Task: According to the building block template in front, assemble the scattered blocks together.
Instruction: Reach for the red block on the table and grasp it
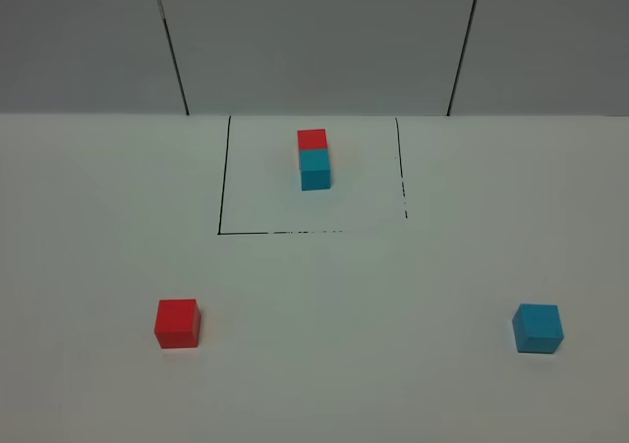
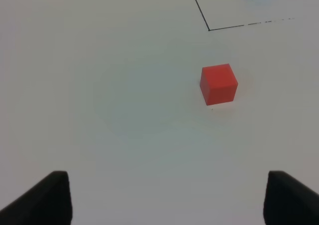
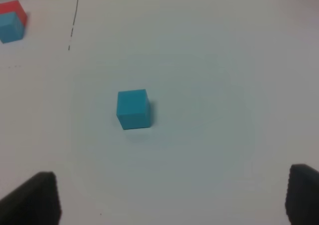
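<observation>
No readable text, labels or numbers anywhere.

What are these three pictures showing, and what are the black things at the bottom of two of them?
A robot with two arms is looking at a white table. One picture comes from a camera up high. The other two come from little cameras on the robot's wrists. The black shapes are the tips of its grippers, which work like pinching fingers: the left gripper and the right gripper. Both are open and hold nothing. On the table, inside black lines, sits a template: a red cube joined to a blue one. Nearer the camera lie a loose red cube on the left and a loose blue cube on the right, far apart.
</observation>
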Motion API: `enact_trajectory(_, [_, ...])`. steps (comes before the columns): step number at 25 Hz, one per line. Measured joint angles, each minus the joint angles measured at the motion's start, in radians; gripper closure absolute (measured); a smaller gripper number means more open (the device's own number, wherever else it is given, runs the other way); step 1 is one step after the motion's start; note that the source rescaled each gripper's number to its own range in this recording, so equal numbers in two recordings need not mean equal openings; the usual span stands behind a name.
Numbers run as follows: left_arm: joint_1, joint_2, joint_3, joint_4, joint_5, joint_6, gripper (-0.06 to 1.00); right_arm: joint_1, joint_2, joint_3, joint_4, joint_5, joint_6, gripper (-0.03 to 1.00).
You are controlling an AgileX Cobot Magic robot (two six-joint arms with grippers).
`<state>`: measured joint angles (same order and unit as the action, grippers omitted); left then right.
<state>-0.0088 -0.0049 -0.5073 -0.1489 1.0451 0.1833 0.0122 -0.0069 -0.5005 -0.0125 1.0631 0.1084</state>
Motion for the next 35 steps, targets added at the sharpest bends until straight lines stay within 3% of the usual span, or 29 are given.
enact_trajectory(12, [0.000,0.055,-0.001,0.000,-0.001,-0.002,0.25,0.000,0.000,0.000,0.000,0.000,0.000,0.16])
enact_trajectory(16, [0.000,0.143,-0.028,-0.001,-0.055,-0.023,0.25,0.000,0.000,0.000,0.000,0.000,0.000,0.16])
enact_trajectory(24, [0.000,0.510,-0.176,-0.004,-0.133,-0.098,0.25,0.000,0.000,0.000,0.000,0.000,0.000,0.16])
enact_trajectory(32, [0.000,0.933,-0.358,-0.134,-0.121,-0.107,0.25,0.000,0.000,0.000,0.000,0.000,0.000,0.16])
enact_trajectory(35, [-0.014,1.058,-0.405,-0.143,-0.104,-0.112,0.25,0.000,0.000,0.000,0.000,0.000,0.000,0.16])
